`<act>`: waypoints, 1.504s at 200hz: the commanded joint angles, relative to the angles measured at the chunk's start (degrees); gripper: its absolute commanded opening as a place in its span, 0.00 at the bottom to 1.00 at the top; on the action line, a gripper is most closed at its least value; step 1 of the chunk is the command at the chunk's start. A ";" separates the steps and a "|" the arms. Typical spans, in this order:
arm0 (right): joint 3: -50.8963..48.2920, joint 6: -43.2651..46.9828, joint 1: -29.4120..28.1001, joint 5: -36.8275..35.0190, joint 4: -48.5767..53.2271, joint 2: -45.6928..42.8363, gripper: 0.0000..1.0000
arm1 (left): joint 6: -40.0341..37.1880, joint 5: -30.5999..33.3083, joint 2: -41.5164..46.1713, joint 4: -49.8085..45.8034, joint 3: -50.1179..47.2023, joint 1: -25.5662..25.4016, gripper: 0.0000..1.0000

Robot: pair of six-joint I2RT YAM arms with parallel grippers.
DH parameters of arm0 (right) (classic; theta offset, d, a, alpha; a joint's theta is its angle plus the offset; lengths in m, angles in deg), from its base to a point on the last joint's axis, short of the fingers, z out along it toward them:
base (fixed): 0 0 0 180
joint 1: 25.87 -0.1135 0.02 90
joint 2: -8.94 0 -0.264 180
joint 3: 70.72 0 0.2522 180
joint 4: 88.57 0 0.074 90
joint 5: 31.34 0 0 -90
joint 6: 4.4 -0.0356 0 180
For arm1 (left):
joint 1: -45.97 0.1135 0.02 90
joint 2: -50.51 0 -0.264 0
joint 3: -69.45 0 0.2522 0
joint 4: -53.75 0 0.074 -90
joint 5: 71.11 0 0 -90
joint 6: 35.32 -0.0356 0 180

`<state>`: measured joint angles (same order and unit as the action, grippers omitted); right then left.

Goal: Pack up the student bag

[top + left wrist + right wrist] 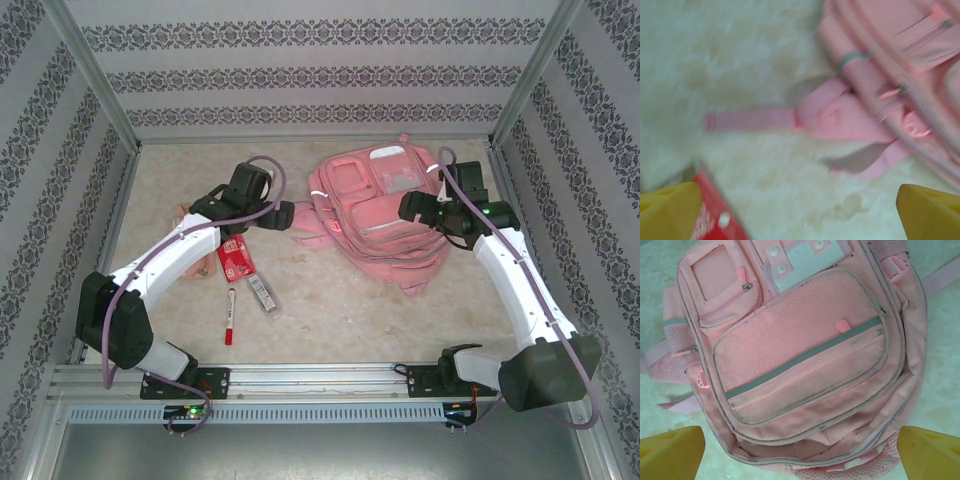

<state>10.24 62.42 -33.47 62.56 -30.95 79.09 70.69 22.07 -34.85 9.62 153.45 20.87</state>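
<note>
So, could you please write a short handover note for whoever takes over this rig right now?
Left gripper: open, empty, above the beige table beside the large pink fabric backpack.
Right gripper: open, empty, over the backpack's front pockets.
A flat red packet, a red-capped white marker and a small grey bar lie on the table left of the backpack.
Done: nothing visibly packed.
Left: open the backpack, load those items.

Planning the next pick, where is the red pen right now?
Top view: the red pen lies left of centre, just below the red packet, beside a small grey item, well left of the student bag.
</note>
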 commanded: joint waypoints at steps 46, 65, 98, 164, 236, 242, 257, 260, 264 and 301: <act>6.18 6.13 -14.68 12.54 0.43 12.41 0.98 | 15.19 -3.12 3.15 -24.60 -2.85 6.00 0.99; 6.73 7.17 -22.62 11.11 -2.39 15.77 0.98 | 15.54 -7.25 3.75 -25.53 -4.61 8.63 0.99; 8.26 6.14 -32.02 9.99 -7.31 21.82 0.95 | 18.19 -10.30 6.17 -25.53 -8.57 9.16 0.99; 12.08 7.98 -39.35 12.37 -10.87 33.95 0.82 | 21.11 -19.23 10.29 -26.94 -16.45 9.54 0.84; 6.90 5.29 -34.69 7.68 -15.64 31.37 0.79 | 27.80 -20.77 8.00 -24.51 -19.05 5.99 0.77; 6.37 5.02 -34.31 7.61 -15.98 30.88 0.79 | 27.86 -19.08 8.06 -24.46 -18.92 6.00 0.77; 5.38 4.99 -33.69 6.86 -16.39 29.84 0.79 | 27.57 -14.72 7.49 -25.08 -17.38 6.06 0.76; 5.25 5.06 -33.66 6.61 -16.35 29.67 0.79 | 27.46 -14.28 7.19 -25.09 -17.08 6.03 0.76; 5.09 5.12 -33.67 6.29 -16.35 29.42 0.79 | 27.40 -13.94 6.82 -25.09 -16.71 6.04 0.76; 3.08 5.51 -33.66 5.34 -16.87 27.43 0.79 | 26.27 -9.34 3.23 -24.99 -14.69 7.70 0.74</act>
<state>14.73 67.97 -66.84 69.82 -46.64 109.12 96.83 6.27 -30.15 -14.25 136.71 27.29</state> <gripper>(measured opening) 0.793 0.757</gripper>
